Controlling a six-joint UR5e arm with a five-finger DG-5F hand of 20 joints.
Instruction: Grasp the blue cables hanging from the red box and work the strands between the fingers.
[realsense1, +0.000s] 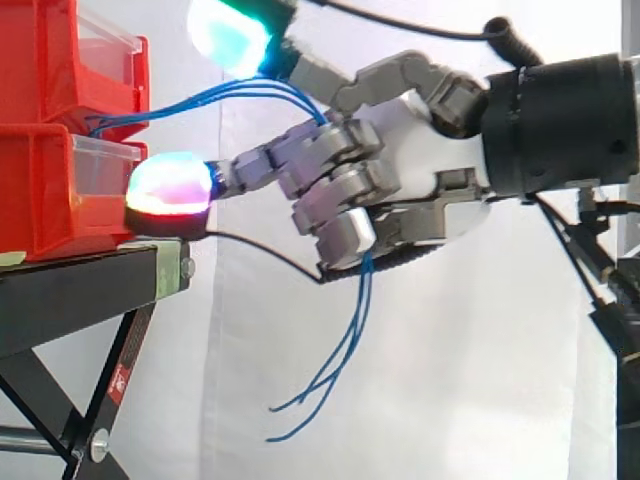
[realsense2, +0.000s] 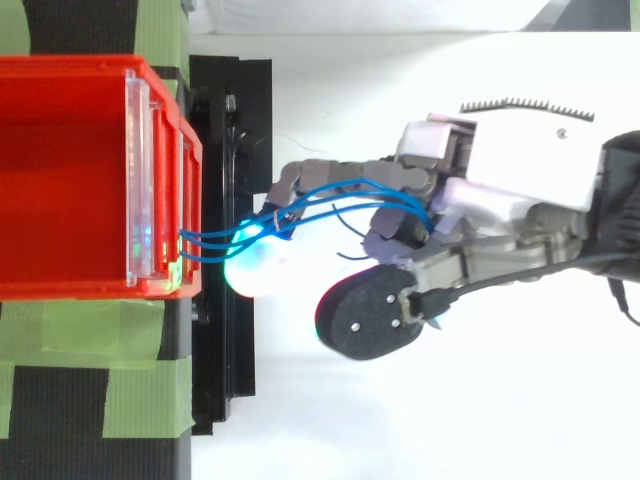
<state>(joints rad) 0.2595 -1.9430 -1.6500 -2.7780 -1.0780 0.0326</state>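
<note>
Beside the glossy red bins (realsense1: 35, 200), jointed grey hand (realsense1: 420, 150) curled round thin blue cables (realsense1: 200, 100).

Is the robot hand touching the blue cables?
Touching. In the side view the hand curls its fingers round the blue cables, which go in at the top and hang out below.
</note>
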